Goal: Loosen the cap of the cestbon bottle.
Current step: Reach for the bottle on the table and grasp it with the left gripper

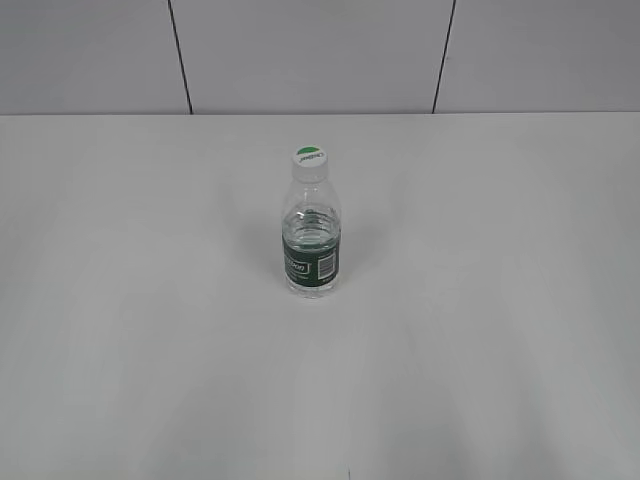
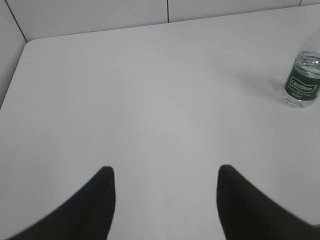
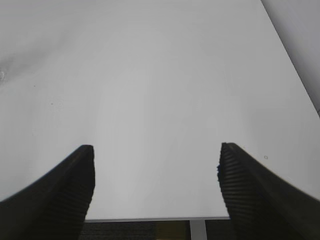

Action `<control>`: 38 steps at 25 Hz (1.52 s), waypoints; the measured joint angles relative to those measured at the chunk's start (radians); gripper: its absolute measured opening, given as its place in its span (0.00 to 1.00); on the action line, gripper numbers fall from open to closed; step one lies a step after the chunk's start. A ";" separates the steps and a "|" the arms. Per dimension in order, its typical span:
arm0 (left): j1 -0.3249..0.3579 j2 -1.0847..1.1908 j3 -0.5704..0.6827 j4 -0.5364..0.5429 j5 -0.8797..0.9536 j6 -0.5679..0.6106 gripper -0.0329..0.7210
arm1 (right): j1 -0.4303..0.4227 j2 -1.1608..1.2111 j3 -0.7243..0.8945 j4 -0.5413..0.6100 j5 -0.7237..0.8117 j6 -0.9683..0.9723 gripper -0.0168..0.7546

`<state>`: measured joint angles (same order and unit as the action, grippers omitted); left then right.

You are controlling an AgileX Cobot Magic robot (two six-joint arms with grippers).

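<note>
The cestbon bottle [image 1: 311, 240] stands upright near the middle of the white table, clear with a dark green label band. Its white cap [image 1: 310, 159] with a green half sits on the neck. Neither arm shows in the exterior view. In the left wrist view the bottle [image 2: 302, 80] stands at the far right edge, its cap cut off by the frame. My left gripper [image 2: 164, 172] is open and empty, far from the bottle. My right gripper [image 3: 156, 152] is open and empty over the table's near edge. Only a sliver of the bottle shows at the left edge of the right wrist view.
The white table [image 1: 480, 330] runs back to a grey panelled wall [image 1: 300, 50]. The right wrist view shows the table's front edge [image 3: 150, 218] with dark floor below it and its right edge [image 3: 292, 65].
</note>
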<state>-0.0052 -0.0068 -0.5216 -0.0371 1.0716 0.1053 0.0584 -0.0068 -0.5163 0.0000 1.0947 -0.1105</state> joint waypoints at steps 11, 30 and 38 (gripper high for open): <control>0.000 0.000 0.000 0.000 0.000 0.000 0.58 | 0.000 0.000 0.000 0.000 0.000 0.000 0.78; 0.000 0.000 0.000 0.025 0.000 0.000 0.58 | 0.000 0.000 0.000 -0.010 0.000 0.002 0.76; 0.000 0.000 0.000 0.025 0.000 0.000 0.58 | 0.000 0.000 0.000 -0.010 0.000 0.003 0.76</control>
<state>-0.0052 -0.0068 -0.5216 -0.0126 1.0716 0.1053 0.0584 -0.0068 -0.5163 -0.0102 1.0947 -0.1071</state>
